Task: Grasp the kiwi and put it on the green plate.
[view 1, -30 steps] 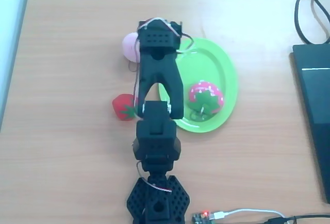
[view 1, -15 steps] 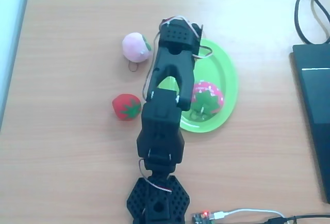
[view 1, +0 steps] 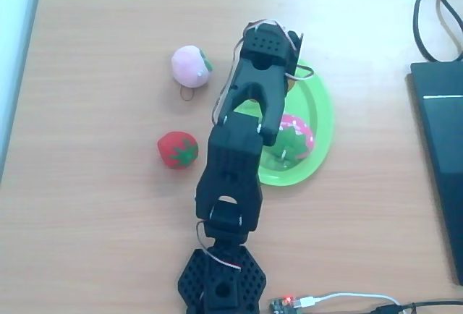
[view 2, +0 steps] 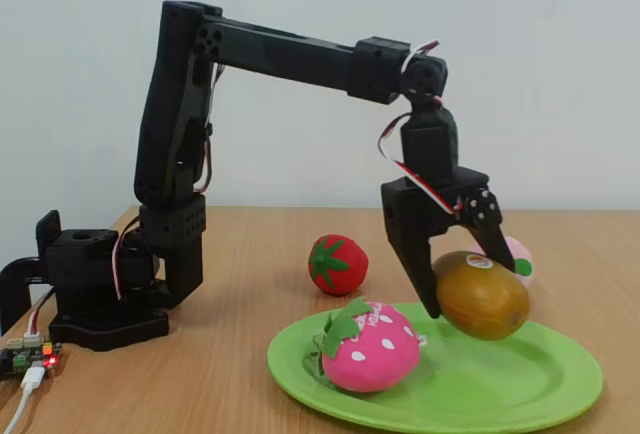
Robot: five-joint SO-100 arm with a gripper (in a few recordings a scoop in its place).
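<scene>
In the fixed view my black gripper [view 2: 468, 286] is shut on the kiwi [view 2: 484, 296], a brown-olive egg shape with a pale spot on top. It hangs low over the right part of the green plate [view 2: 555, 394]; whether it touches the plate is unclear. From overhead, my arm's wrist [view 1: 269, 48] reaches over the upper left rim of the green plate [view 1: 320, 104] and hides the kiwi beneath it.
A pink strawberry [view 2: 368, 350] [view 1: 298, 132] lies on the plate. A red strawberry [view 1: 178, 149] [view 2: 337, 264] and a pink peach [view 1: 191, 66] sit on the table left of the plate. A black laptop [view 1: 438, 162] and cables [view 1: 434, 10] are at the right edge.
My arm has swung to the right in the overhead view, from over the peach to over the plate's upper left rim. The peach is now uncovered.
</scene>
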